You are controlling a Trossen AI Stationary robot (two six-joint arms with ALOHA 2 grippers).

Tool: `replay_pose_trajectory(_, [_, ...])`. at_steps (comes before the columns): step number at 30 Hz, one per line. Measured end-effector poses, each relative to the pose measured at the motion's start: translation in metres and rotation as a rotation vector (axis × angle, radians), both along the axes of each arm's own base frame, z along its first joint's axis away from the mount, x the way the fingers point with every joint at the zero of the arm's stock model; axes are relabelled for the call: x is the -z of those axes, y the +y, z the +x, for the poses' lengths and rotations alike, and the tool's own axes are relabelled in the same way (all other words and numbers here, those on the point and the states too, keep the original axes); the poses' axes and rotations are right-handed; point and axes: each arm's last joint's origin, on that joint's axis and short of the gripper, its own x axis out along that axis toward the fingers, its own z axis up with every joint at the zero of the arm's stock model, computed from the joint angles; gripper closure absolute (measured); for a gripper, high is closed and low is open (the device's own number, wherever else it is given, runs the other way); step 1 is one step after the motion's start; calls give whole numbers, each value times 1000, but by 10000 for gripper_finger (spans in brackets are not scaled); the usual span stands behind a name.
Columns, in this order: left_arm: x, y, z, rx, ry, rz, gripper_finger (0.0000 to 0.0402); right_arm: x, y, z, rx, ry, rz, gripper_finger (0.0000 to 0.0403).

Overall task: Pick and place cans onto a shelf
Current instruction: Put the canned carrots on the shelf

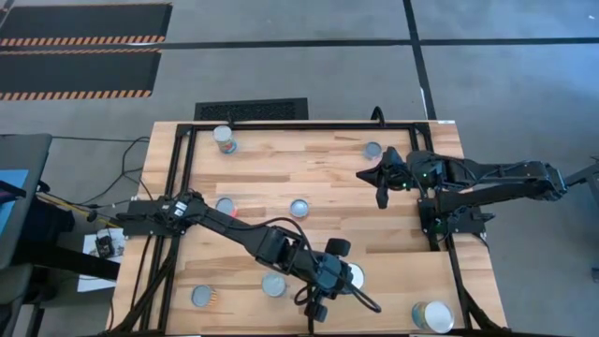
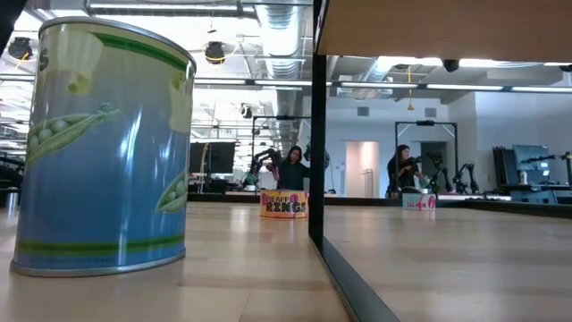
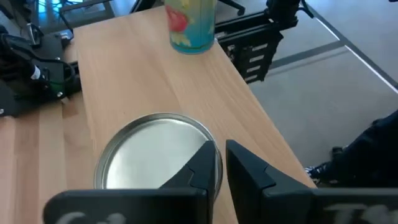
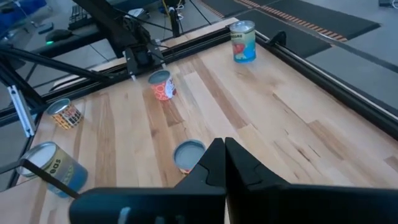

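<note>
- The can (image 1: 354,275) I'm working on stands upright on the pale shelf (image 1: 393,281) at the near edge, right under my left gripper (image 3: 222,163).
- The left gripper's fingers (image 3: 202,167) sit over the can's silver lid with only a thin gap between them. I can't tell whether they grip the rim or have just let go; I judge this to be the moment of setting it down.
- A fruit can (image 1: 431,316) stands further along the shelf, beyond the gripper.
- My right gripper (image 4: 222,155) waits well away over the far boards, fingers pressed together and empty, clear of the left arm's path.
</note>
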Motion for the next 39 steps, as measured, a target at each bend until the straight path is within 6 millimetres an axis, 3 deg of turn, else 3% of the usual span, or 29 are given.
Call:
replay_pose_trajectory(6, [-16,1,-3,27,-51,-20,346,-3,1,1,-8,-25,12,392])
replay_pose_trajectory(8, [-33,5,-11,19,-104,-23,345,-7,4,0,-21,-29,20,391])
replay_pose_trajectory(14, [-109,36,-50,-122,-294,-124,372,-39,17,-5,-101,-39,25,399])
replay_pose_trajectory(17, [-122,41,-63,-208,-328,-119,396,-54,30,-4,-166,-22,42,399])
replay_pose_trajectory(23, [-128,32,-73,-343,-361,-101,399,-75,69,6,-308,39,77,399])
replay_pose_trajectory(28, [-108,29,-64,-339,-310,-89,401,-91,108,16,-323,136,138,399])
replay_pose_trajectory(33, [-97,51,-61,-191,-296,-166,401,-94,148,32,-286,255,182,399])
replay_pose_trajectory(39, [-73,61,-78,-123,-380,-257,401,-96,185,51,-308,364,178,398])
